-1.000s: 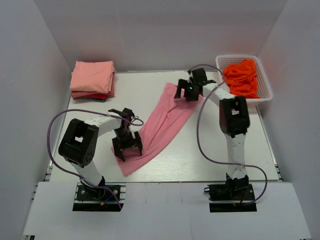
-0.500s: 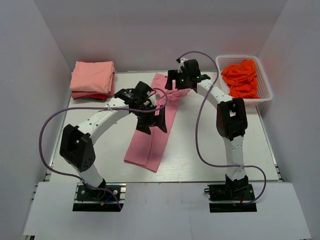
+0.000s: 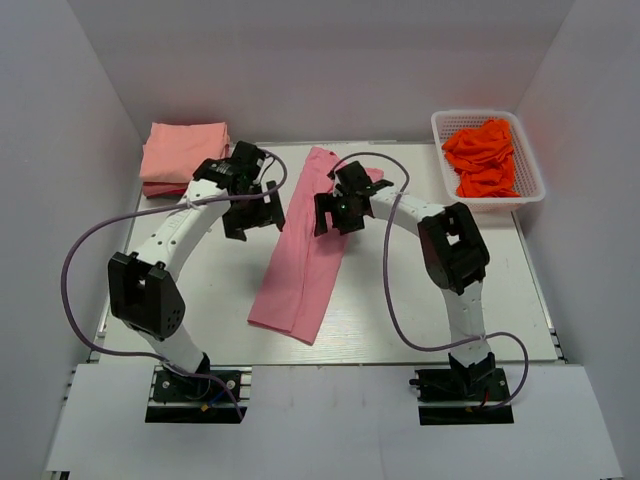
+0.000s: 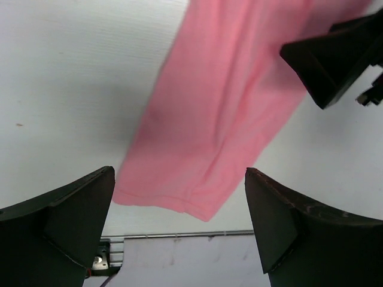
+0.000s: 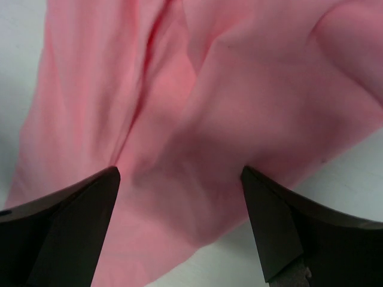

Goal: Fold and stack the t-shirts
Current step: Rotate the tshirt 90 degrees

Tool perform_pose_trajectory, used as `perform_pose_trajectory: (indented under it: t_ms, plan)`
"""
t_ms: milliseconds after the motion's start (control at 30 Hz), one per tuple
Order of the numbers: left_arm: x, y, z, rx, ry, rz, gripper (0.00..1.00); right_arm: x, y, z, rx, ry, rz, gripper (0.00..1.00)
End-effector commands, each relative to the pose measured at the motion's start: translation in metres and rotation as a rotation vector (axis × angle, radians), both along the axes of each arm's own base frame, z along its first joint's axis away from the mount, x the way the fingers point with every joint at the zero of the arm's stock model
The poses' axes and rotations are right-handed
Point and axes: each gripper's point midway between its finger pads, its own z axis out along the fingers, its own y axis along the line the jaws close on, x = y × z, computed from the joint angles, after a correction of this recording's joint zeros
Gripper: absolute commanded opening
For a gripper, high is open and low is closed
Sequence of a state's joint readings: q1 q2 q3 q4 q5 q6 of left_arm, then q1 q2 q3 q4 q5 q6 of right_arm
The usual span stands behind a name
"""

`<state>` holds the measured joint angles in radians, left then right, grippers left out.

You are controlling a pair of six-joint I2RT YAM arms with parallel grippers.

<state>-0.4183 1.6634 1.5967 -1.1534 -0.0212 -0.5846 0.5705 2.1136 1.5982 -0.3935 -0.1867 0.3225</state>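
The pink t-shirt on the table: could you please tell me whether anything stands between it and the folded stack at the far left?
Only the robot's own left claw, open, hangs between the pink t-shirt and the folded stack; no other object shows on that path.

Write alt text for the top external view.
A rose-pink t-shirt lies as a long strip mid-table, the open left gripper beside its far end, the open right gripper over it. Salmon shirts sit stacked far left; a white basket of orange-red shirts far right.
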Motion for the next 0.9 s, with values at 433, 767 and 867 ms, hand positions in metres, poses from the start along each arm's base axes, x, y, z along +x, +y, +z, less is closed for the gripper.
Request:
perform_pose_trajectory:
  t_ms: [433,767,867]
  plan:
    - [-0.13,0.017,-0.117,-0.079,0.388,-0.061,0.99,-0.035,-0.085,-0.051,-0.156,0.101,-0.147,0.9]
    - [-0.136,0.019,-0.151,-0.045,0.326,-0.064,0.94,-0.02,-0.061,0.004,0.016,-0.05,0.048,0.9]
    - [-0.123,0.005,-0.143,-0.102,0.261,-0.088,0.94,-0.031,-0.06,0.027,0.022,-0.1,0.08,0.9]
